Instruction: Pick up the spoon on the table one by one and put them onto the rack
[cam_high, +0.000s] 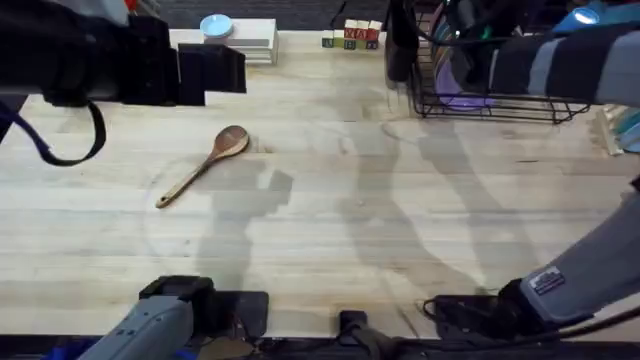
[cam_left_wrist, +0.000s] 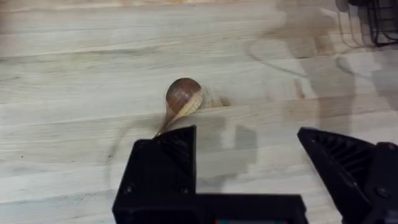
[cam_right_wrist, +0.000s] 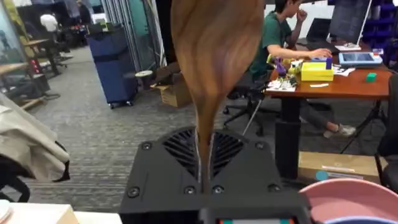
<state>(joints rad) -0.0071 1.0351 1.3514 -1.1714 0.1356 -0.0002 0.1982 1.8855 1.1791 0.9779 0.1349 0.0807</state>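
Looming dark across the overhead's upper left, my left gripper is hanging with fingers wide above the table, holding still, with the spoon lying left of centre. At upper right, my right gripper is pinching a second spoon upright by its handle, ready for the rack.

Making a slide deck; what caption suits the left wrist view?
Left gripper, open, above the table, near a wooden spoon lying flat.
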